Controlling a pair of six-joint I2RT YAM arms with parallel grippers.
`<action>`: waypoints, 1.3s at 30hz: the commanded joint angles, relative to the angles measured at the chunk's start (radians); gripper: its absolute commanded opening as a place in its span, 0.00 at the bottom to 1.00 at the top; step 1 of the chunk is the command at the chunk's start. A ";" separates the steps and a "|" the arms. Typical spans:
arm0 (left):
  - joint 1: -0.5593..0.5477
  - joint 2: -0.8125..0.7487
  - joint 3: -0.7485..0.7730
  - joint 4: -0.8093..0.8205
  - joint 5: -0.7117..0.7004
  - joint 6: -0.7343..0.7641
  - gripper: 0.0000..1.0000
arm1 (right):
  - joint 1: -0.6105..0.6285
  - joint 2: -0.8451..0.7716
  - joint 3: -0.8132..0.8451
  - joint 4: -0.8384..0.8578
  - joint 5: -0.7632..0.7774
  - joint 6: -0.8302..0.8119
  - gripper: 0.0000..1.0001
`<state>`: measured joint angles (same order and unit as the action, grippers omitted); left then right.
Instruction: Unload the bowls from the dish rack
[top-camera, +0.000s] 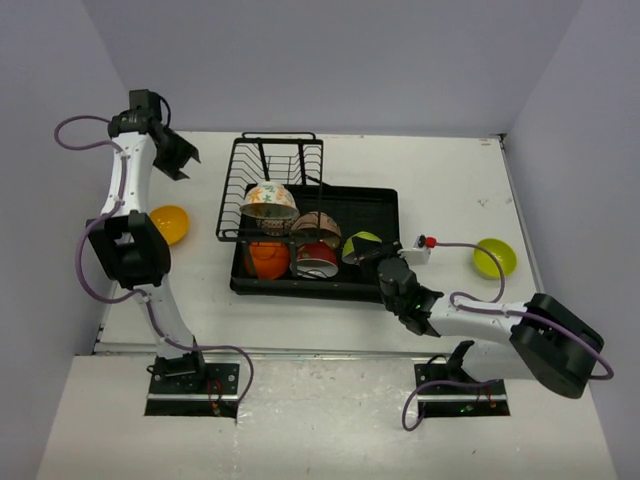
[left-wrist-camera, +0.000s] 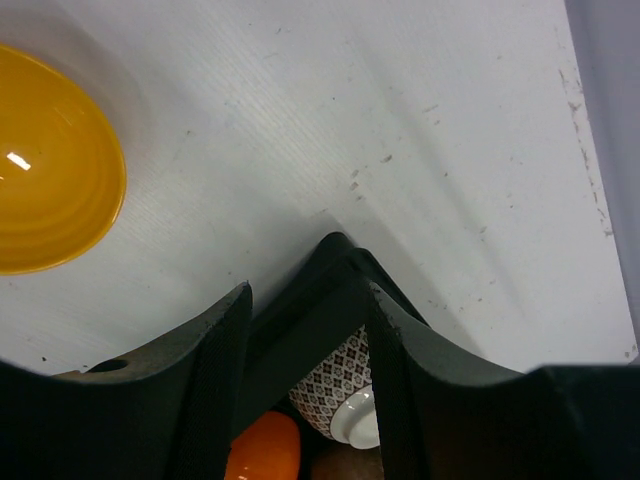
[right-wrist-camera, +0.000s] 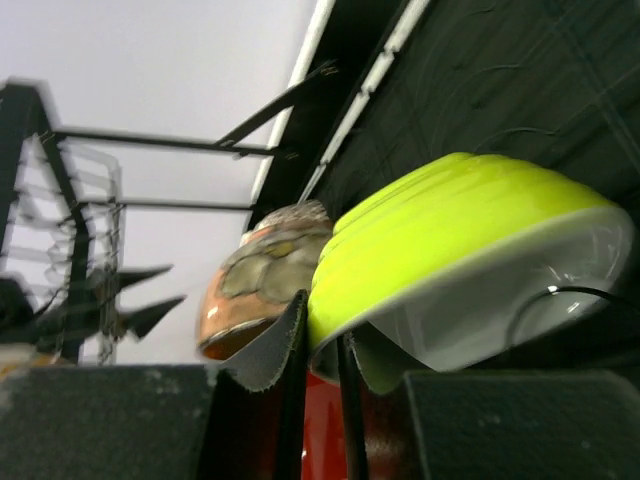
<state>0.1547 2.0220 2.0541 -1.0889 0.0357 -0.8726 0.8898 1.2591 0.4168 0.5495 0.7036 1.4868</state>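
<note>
Pinching with right gripper (right-wrist-camera: 320, 365) the rim of the lime-green glazed round bowl (right-wrist-camera: 460, 250), one pad inside, one outside. Tilted on edge at the right end of the black wire dish rack (top-camera: 300, 288), over its tray. Judged rigid, light, glossy, slippery, chip-prone; thin rim the only sensible hold, deep bite advised. Left gripper (left-wrist-camera: 305, 330) spread, empty, above the white table (top-camera: 450, 180) near the rack's far-left corner.

Setting: robot lab test cell. White table (top-camera: 440, 180) boxed in by bare grey walls (top-camera: 350, 60) beyond the right claw (top-camera: 372, 258) and off to both its sides. Arms (top-camera: 125, 200) bolted to plates (top-camera: 195, 385) behind it, purple cables (top-camera: 80, 130) looped along them. Dish rack (top-camera: 300, 290) of bowls (top-camera: 268, 200) at the claw.
</note>
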 joint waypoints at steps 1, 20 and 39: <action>-0.012 -0.080 -0.035 0.076 0.055 -0.026 0.51 | 0.000 0.023 -0.055 0.381 -0.056 -0.207 0.00; 0.002 -0.221 -0.095 0.182 0.047 -0.060 0.58 | 0.032 -0.134 0.017 0.374 -0.101 -0.486 0.00; -0.049 -0.359 0.050 0.155 0.107 0.112 0.52 | -0.734 -0.036 1.019 -1.526 -0.433 -0.910 0.00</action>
<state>0.1394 1.7267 2.0468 -0.9520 0.1017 -0.8219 0.2817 1.1168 1.3922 -0.5949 0.3294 0.7368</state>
